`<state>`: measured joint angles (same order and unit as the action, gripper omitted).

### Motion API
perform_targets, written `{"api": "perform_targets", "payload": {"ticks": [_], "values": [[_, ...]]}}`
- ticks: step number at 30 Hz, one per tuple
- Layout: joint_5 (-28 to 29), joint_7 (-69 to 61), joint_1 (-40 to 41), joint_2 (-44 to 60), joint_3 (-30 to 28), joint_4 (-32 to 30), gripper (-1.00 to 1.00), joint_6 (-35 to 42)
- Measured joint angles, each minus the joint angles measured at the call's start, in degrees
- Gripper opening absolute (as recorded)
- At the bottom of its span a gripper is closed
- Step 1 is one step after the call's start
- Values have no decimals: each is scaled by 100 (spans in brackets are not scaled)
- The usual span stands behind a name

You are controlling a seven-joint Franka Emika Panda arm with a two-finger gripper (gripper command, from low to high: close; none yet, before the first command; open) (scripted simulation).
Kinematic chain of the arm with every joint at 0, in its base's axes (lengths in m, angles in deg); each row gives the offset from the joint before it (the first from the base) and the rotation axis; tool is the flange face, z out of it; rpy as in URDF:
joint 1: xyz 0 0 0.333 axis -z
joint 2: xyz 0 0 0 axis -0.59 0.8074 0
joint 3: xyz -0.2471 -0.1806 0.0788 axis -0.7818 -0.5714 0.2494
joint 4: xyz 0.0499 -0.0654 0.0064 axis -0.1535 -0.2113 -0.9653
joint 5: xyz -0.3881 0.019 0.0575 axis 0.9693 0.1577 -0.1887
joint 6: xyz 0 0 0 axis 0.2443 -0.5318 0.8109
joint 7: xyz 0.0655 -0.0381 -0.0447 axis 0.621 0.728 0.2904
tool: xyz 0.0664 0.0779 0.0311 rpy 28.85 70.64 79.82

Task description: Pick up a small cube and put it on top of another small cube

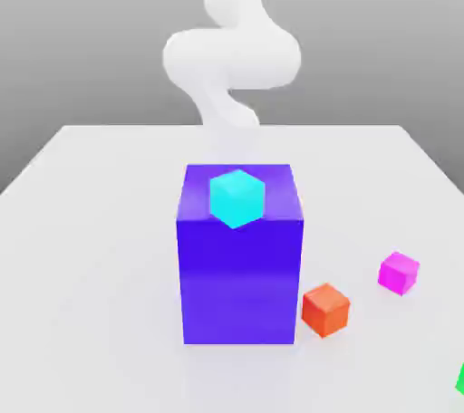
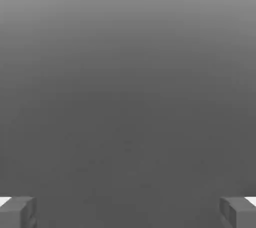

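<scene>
The magenta-pink cube point(image 1: 399, 273) on the desk point(image 1: 91, 266) looks light, rigid, glossy and maybe slippery; grip two opposite flat faces. Jaws stand wide apart, empty.

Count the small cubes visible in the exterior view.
3 whole: glossy cyan small cube atop the big purple-blue block; glossy orange small cube on the table by the block's right; glossy magenta-pink small cube farther right. A green sliver at the edge may be a fourth.

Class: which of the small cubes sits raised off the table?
The cyan cube: it rests atop the big purple-blue block; the orange and magenta cubes lie on the table.
</scene>
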<state>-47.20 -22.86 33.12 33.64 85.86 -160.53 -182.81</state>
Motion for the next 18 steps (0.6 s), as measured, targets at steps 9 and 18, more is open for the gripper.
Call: {"api": "perform_targets", "payload": {"ticks": [9, 18], "values": [[-704, -327, -1053, 1425, 416, -814, 0, -878], [-998, -359, -1898, 2806, 1180, -1617, 0, -1760]]}}
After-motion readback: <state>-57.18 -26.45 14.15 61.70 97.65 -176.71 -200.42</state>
